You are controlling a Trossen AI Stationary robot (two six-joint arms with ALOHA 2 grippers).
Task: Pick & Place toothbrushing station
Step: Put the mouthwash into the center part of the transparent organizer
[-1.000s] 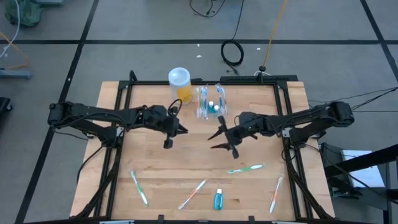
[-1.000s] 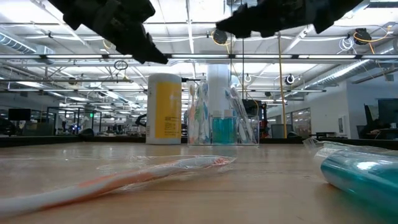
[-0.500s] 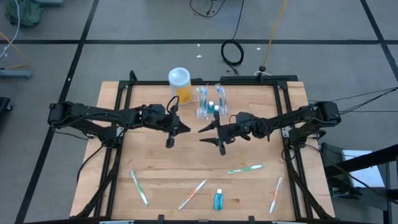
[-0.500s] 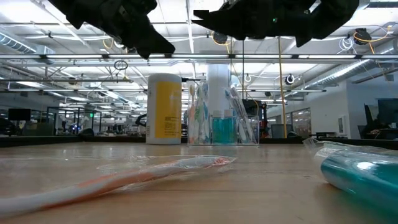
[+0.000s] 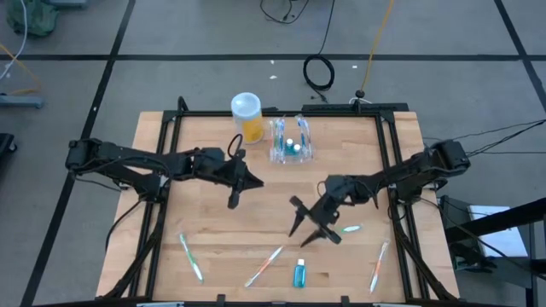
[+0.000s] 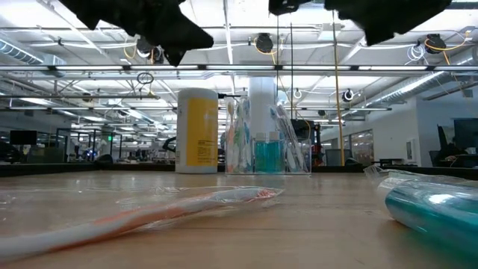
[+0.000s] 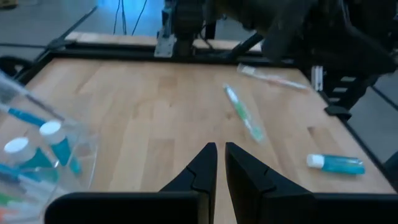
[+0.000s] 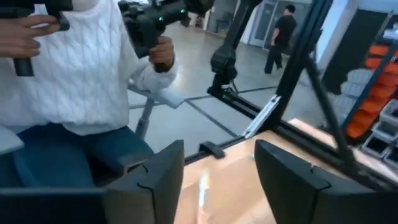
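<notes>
The toothbrushing station (image 5: 290, 141), a low clear holder with toothbrushes and blue tubes standing in it, rests on its base at the table's far middle. It also shows in the low view (image 6: 266, 143) and at the edge of the left wrist view (image 7: 34, 152). My left gripper (image 5: 258, 182) hovers shut, above the table and nearer than the station, to its left (image 7: 219, 152). My right gripper (image 5: 308, 231) hangs open over the near middle of the table, beside a green toothbrush (image 5: 345, 229), with nothing between its fingers (image 8: 219, 171).
A yellow cup with a white top (image 5: 246, 115) stands left of the station. Loose toothbrushes (image 5: 189, 256) (image 5: 264, 266) (image 5: 378, 266) and a blue tube (image 5: 299, 273) lie along the near edge. A person in a white sweater (image 8: 87, 68) sits off the table's near edge.
My right gripper has swung away from the station toward the table's near edge, turning as it went. Its fingers now stand wider apart.
</notes>
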